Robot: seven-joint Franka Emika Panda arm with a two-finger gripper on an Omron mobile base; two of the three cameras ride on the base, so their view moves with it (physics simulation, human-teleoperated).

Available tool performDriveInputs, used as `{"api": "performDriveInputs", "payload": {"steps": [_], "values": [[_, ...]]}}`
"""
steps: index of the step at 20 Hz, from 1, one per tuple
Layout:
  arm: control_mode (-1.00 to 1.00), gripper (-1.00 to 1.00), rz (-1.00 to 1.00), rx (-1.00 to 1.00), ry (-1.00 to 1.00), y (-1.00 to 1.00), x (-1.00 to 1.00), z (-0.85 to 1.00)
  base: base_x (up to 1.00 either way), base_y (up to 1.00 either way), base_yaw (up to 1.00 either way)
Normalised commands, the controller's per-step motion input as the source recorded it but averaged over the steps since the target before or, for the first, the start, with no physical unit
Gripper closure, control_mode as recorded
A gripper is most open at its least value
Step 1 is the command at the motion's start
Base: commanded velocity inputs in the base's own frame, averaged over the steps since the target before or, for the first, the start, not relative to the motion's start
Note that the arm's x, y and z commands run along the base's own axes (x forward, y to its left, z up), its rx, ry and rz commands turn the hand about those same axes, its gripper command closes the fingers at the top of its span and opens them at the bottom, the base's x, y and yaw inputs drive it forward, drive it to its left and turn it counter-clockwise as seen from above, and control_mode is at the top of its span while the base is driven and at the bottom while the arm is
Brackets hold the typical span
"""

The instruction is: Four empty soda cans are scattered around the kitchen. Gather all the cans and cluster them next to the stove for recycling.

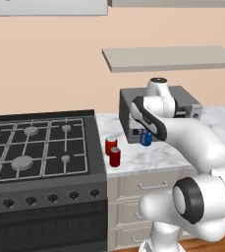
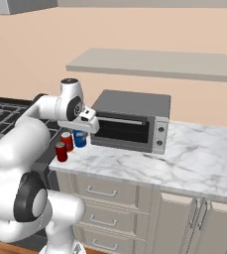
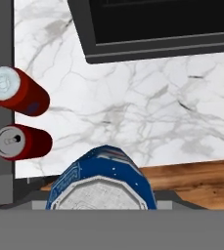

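Here the blue can [image 3: 101, 179] is shown clamped in the gripper [image 2: 80, 130], whose jaws are closed on its upper wall; the can hangs upright above the marble counter [image 2: 184, 158], in front of the countertop oven [image 2: 130, 121] and just to the side of the stove [image 1: 35, 147]. Two red cans [image 1: 113, 150] are seen standing upright on the counter, touching or nearly so, just beside the stove's edge; the blue can is held near them, on the side away from the stove. A fourth can is not accounted for here.

The can is judged to be light, thin-walled and easily dented, with a smooth painted skin that may slip; a hold across the round wall near the stiffer top rim is judged the safest, with only modest squeeze. An empty can is also expected to tip readily when set down, so a level release close beside the red pair is called for.

In the hand view the silvery lid of the blue can and the tops of both red cans are seen from above, together with the strip of stove edge beside them. In the base views the cans' height, the stove grates and knobs, and the oven's full front are shown instead, along with the shelf [image 2: 154, 63] on the wall above.
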Motion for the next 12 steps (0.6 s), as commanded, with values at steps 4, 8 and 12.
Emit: {"api": "performDriveInputs", "payload": {"steps": [4,8,12], "values": [[-1.00,1.00,0.00,0.00,0.00,0.28,0.02,-0.24,0.00,0.00,0.00],[-1.00,1.00,0.00,0.00,0.00,0.09,0.01,-0.11,0.00,0.00,0.00],[-1.00,1.00,0.00,0.00,0.00,0.05,0.01,-0.08,0.00,0.00,0.00]]}}
